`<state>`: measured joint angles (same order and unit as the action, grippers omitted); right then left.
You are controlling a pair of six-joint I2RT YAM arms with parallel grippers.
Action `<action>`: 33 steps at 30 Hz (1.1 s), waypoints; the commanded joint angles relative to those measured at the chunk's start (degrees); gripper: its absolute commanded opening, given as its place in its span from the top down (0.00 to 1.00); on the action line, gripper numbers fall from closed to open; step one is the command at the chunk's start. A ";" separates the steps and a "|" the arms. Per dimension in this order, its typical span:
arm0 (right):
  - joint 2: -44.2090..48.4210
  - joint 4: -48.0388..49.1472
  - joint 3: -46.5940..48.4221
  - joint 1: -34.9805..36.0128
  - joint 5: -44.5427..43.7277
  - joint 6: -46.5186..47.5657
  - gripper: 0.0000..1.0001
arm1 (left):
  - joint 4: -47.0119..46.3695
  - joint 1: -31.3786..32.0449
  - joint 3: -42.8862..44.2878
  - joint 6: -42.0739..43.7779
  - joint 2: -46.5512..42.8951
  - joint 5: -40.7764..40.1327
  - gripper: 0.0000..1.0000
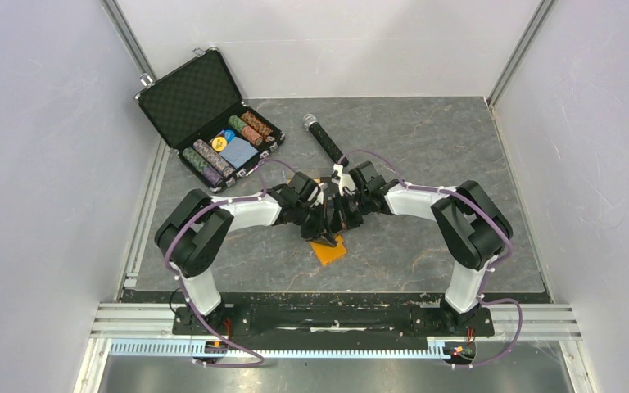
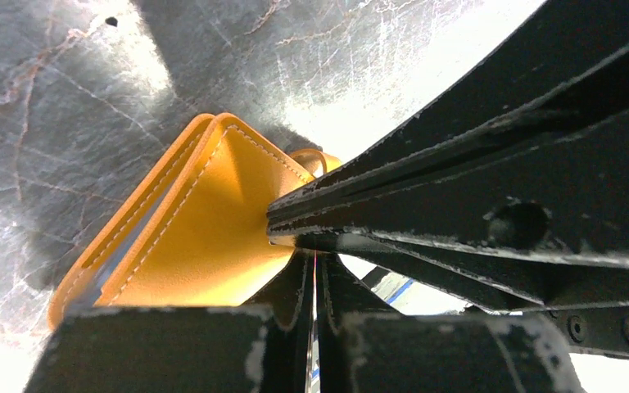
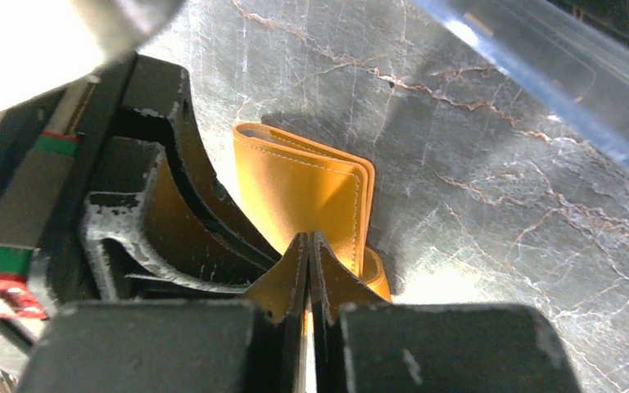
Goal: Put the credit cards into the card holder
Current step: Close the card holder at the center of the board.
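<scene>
The orange card holder (image 1: 332,250) lies folded mid-table, its far end tipped up under both grippers. In the right wrist view my right gripper (image 3: 308,237) is shut, with the near edge of the card holder (image 3: 303,192) running in between its tips. From the left wrist view, the right gripper's long black fingers (image 2: 459,188) meet the card holder (image 2: 205,221) at its flap edge. My left gripper (image 2: 314,255) is shut just beneath them, with only a thin bright sliver between its fingers. The credit cards are partly in view.
An open black case (image 1: 205,123) holding poker chips stands at the back left. A black microphone (image 1: 323,139) lies behind the grippers. A clear strip with a blue edge (image 3: 540,65) crosses the right wrist view's top corner. White walls enclose the table.
</scene>
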<state>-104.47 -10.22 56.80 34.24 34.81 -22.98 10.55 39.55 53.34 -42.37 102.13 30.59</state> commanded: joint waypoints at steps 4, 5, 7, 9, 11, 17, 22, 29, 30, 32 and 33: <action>3.47 1.78 1.39 -0.30 0.17 -0.12 1.00 | 3.90 0.00 3.18 2.81 -4.10 -5.31 0.98; 3.60 1.73 1.34 -0.31 0.20 -0.12 1.00 | 4.10 -0.08 3.30 2.66 -4.20 -5.59 0.98; 3.90 1.89 1.24 -0.27 0.17 0.07 1.00 | 4.39 -0.26 3.44 2.59 -4.34 -5.88 0.98; 4.18 1.99 1.20 -0.40 0.20 0.20 1.00 | 4.46 -0.44 3.39 2.56 -4.63 -6.12 0.98; 4.39 1.99 1.17 -0.40 0.18 0.35 1.00 | 4.48 -0.57 3.35 2.51 -4.77 -6.37 0.98; 4.20 1.99 0.96 -0.48 0.00 0.53 1.00 | 4.92 -1.05 3.00 2.23 -5.70 -7.74 0.98; 3.75 2.11 0.25 -0.49 0.63 0.67 1.00 | 5.53 -1.66 3.08 2.13 -5.89 -8.17 0.98; 3.65 1.97 -0.72 -0.45 1.07 1.29 1.00 | 7.44 -2.17 3.67 1.65 -6.24 -9.66 0.98; 3.81 1.55 -0.90 -0.40 0.99 1.72 1.00 | 7.65 -2.27 3.67 1.57 -6.16 -9.80 0.98; 4.09 0.72 -1.58 -0.40 1.10 2.44 1.00 | 8.36 -2.54 3.86 1.46 -6.28 -10.17 0.98; 4.25 0.20 -1.90 -0.34 1.25 3.01 1.00 | 8.50 -2.68 3.87 1.43 -6.37 -10.35 0.98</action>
<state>-102.06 -9.87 56.36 33.85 34.96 -22.35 17.80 37.54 54.83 -42.15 98.39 22.41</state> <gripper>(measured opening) 0.003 0.029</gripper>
